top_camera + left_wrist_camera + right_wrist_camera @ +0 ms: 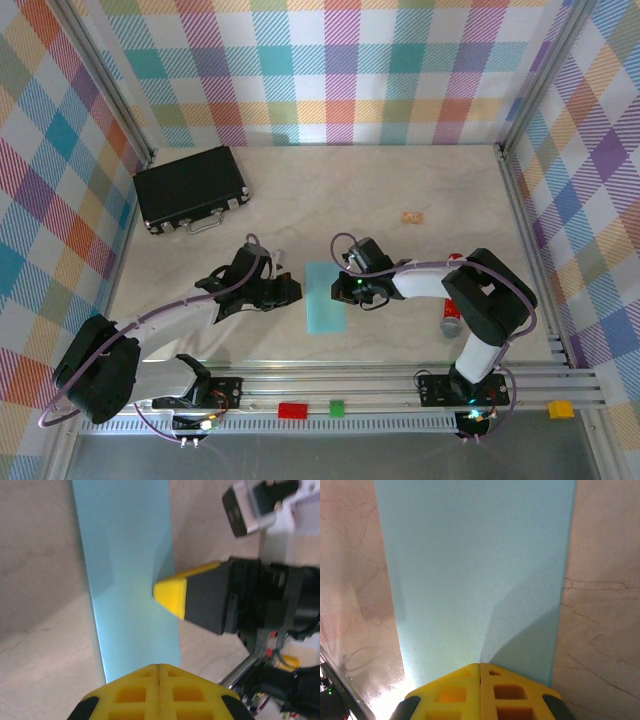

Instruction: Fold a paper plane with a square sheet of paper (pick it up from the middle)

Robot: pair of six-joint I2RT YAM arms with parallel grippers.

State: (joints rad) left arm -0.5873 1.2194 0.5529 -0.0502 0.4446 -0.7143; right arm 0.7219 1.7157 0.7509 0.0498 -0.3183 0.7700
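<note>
At mid-table, turquoise paper strip (322,310) — long axis near-to-far, left gripper (295,292) and right gripper (342,291) flanking, both pinched together

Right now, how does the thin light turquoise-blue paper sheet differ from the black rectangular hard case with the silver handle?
The paper sheet is pale, thin and flat; the black case is dark and boxy, with a metal handle. The paper sheet shows as a narrow strip at mid-table; the black case is wider and sits askew near the far left corner. Both lie on the table.
</note>
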